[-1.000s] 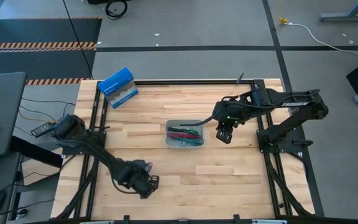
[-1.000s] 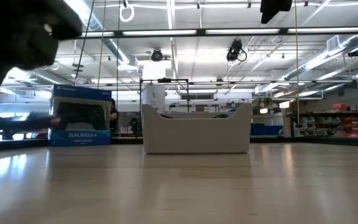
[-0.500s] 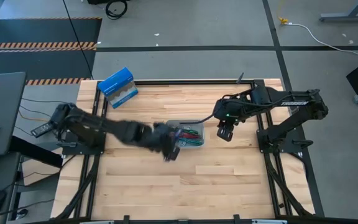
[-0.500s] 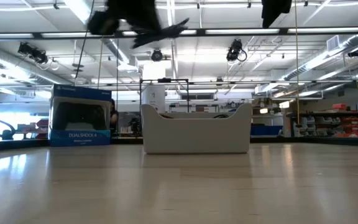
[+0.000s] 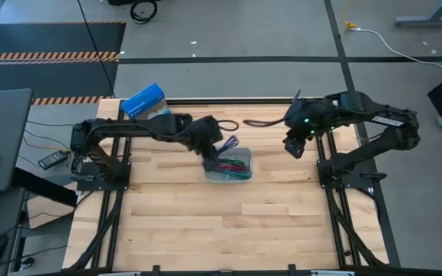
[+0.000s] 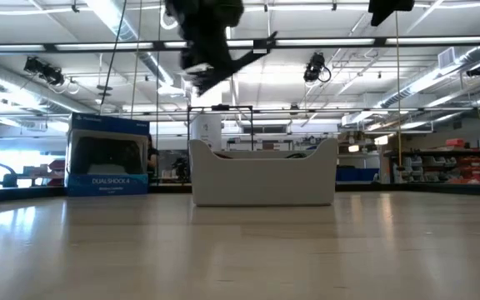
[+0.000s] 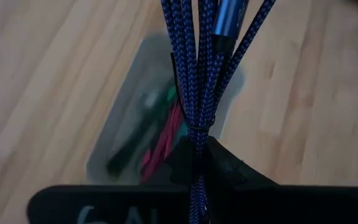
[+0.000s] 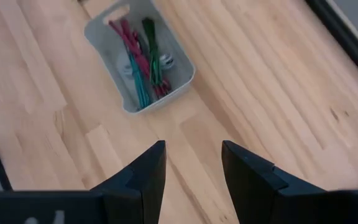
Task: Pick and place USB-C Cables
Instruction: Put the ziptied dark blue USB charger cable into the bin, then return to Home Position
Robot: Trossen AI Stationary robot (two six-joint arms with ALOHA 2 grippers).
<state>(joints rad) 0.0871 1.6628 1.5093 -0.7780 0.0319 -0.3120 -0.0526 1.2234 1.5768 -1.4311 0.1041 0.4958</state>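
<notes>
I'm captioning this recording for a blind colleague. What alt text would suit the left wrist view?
The left gripper is shut on a purple-blue braided USB-C cable bundle, held above a clear grey plastic tray. Green and maroon cables lie blurred inside the tray, which sits on a light wooden table.

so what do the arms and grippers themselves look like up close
Both arms are dark, nearly black, jointed links on black frame mounts at the table's sides. The right arm carries a small green light near its wrist, pale lettering on its forearm, and a dark cable looping off it. The right gripper has two flat, wedge-shaped black fingers. The left gripper is matte black too, with faint pale lettering on its body.
</notes>
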